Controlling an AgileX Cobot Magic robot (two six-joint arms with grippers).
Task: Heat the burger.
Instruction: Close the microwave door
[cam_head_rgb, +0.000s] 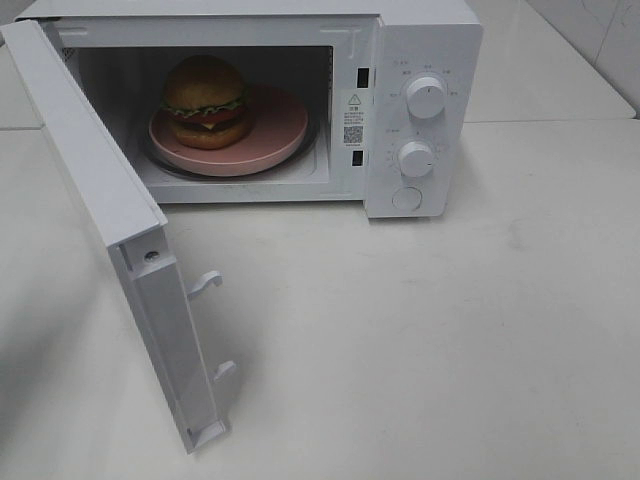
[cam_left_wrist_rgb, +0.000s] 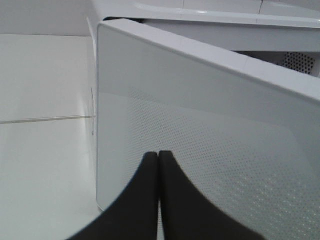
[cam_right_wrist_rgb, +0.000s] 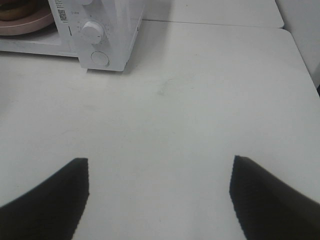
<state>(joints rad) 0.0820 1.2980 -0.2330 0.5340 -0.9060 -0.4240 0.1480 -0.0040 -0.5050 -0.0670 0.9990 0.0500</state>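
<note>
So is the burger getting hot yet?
Not yet. Done: the burger sits on the pink plate inside the microwave. In hand: the left gripper, shut, is right by the outer face of the open door, probably to push it closed. Left to do: close the door and turn a knob to start the heat. The right gripper hangs open over the table.

The exterior camera is looking down from high on the near side at the open microwave (cam_head_rgb: 420, 60) and table (cam_head_rgb: 450, 330). The left wrist camera is sitting very near the door's (cam_left_wrist_rgb: 200, 125) outer face, which the exterior view shares. The right wrist camera is facing far-left over the table, sharing the control panel (cam_right_wrist_rgb: 95, 35) and burger (cam_right_wrist_rgb: 17, 9).
</note>
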